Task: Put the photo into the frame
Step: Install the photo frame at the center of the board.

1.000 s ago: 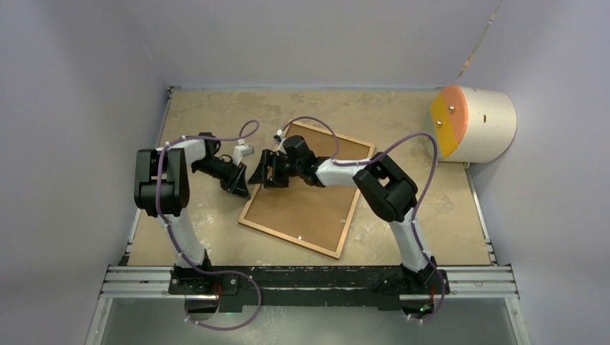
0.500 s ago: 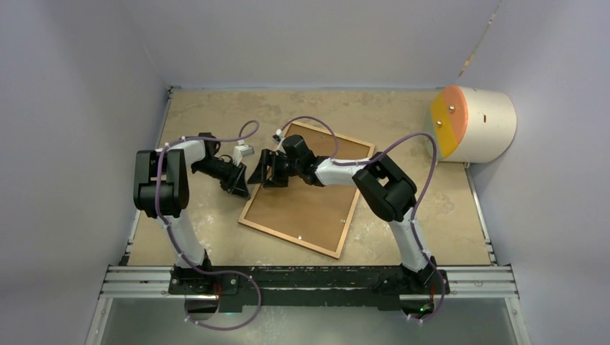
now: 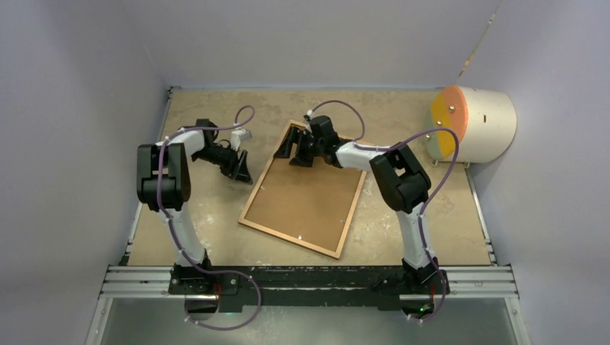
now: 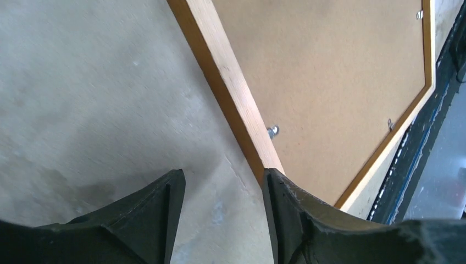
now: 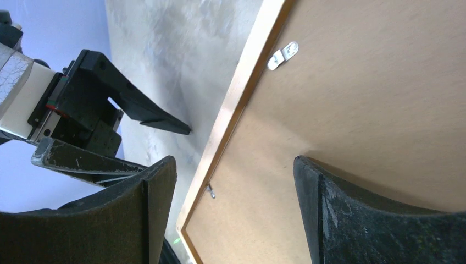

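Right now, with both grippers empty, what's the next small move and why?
Probably lower the right gripper onto the metal clip ahead of it, by the frame's rail, and turn it. Both grippers are open and empty, the left gripper beside the frame. The backing board fills the frame and the photo isn't in view, so the clips seem next.

Can't see the front of the frame [image 3: 352,214], turned face down. Can't see under the brown backing board [image 3: 306,198] inside the frame either, so no telling about the photo. From above, can't see most of the frame's far edge, hidden under the right arm [image 3: 352,154]. Can't make out the tiny clip [image 3: 298,237] by the frame's near edge. In both wrist views, lose the frame past the top edge and behind a dark finger [image 4: 297,220].
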